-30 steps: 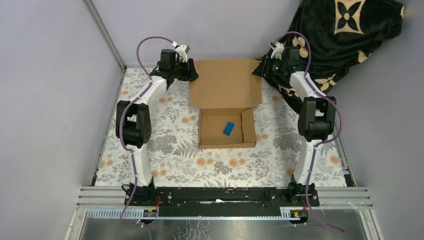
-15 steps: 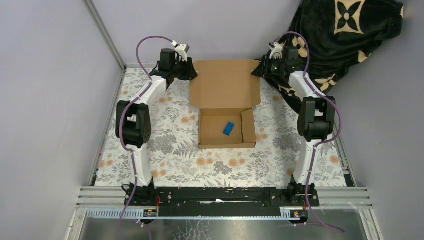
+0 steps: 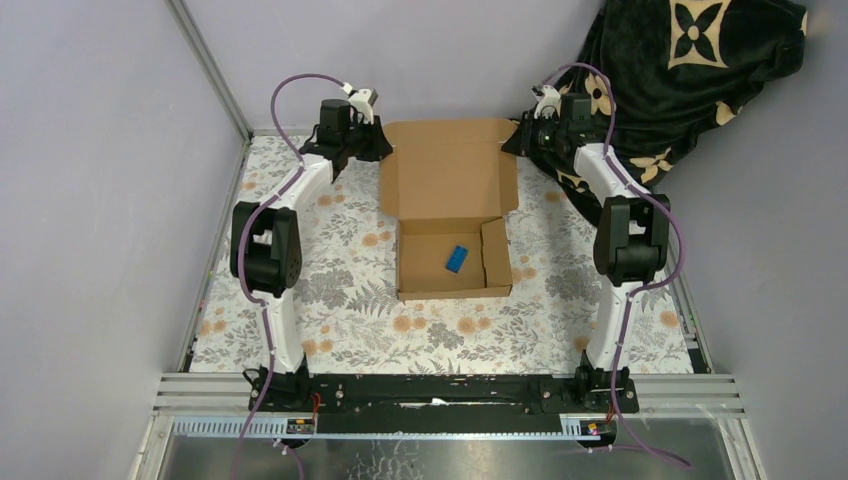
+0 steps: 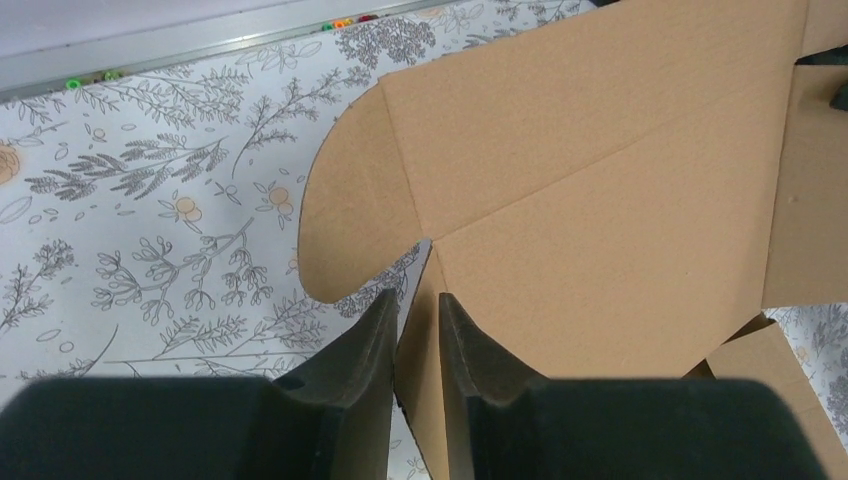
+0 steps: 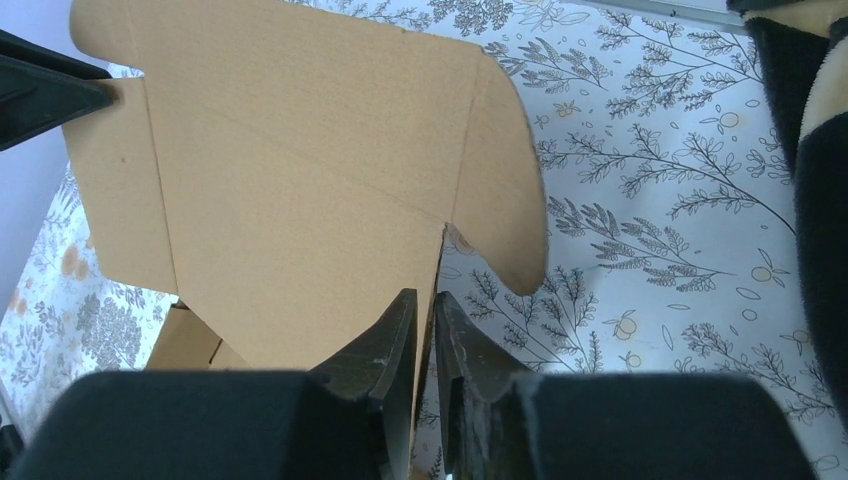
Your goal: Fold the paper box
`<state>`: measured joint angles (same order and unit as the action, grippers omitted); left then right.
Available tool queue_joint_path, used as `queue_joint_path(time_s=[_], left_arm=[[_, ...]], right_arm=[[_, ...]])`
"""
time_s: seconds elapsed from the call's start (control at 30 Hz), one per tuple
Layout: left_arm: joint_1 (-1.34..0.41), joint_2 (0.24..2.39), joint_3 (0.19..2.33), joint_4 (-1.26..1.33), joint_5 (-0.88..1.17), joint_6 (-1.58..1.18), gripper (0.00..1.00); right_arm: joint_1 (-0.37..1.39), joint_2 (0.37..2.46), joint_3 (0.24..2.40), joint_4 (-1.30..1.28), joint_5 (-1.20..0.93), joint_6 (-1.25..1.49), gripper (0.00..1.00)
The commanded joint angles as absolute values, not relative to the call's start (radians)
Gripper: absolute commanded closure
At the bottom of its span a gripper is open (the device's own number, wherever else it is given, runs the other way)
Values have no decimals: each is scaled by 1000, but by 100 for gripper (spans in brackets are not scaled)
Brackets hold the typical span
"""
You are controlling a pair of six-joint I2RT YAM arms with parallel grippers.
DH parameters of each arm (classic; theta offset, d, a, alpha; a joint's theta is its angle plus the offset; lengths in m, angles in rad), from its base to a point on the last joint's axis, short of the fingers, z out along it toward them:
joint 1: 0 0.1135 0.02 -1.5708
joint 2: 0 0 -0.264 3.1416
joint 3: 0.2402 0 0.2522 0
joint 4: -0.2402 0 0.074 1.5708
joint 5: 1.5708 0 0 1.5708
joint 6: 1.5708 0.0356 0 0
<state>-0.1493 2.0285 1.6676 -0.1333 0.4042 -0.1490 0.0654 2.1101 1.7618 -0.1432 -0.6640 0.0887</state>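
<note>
The paper box (image 3: 450,180) sits on the flowered cloth (image 3: 340,290). Its shallow tray is the part nearest the arm bases, and a small blue thing (image 3: 457,257) lies inside it. Past the tray, the box's lid is open. At the lid's far left corner the left claw (image 4: 418,300) is nipped narrow on a side flap. At the far right corner the right claw (image 5: 425,298) pinches the opposite flap the same way. A dark patterned blanket (image 3: 700,70) is heaped beyond the box's far right corner.

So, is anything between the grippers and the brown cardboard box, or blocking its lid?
Nothing visible. The left gripper and right gripper each straddle a side flap of the brown corrugated cardboard box. A small blue object lies low in its tray; it probably will not block the lid.
</note>
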Motion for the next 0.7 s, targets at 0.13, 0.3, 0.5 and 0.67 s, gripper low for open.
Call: queue_joint_path(time_s=[0.13,0.3,0.5,0.67], left_arm=[[-147,1892,1510,61,407,-188,74],[-166,1836,1445,104,367,-194,75],[-252,1795,1427,85,219,-147,76],[-302,1771,1416,67,129,-124,76]], right_arm=[[132,1921,1649,-20,-543,33,82],[173,1870,1590,32,-431,17,84],[235,1830,1536,36,-283,7,86],[266,1790,1473,65,-204,12,87]])
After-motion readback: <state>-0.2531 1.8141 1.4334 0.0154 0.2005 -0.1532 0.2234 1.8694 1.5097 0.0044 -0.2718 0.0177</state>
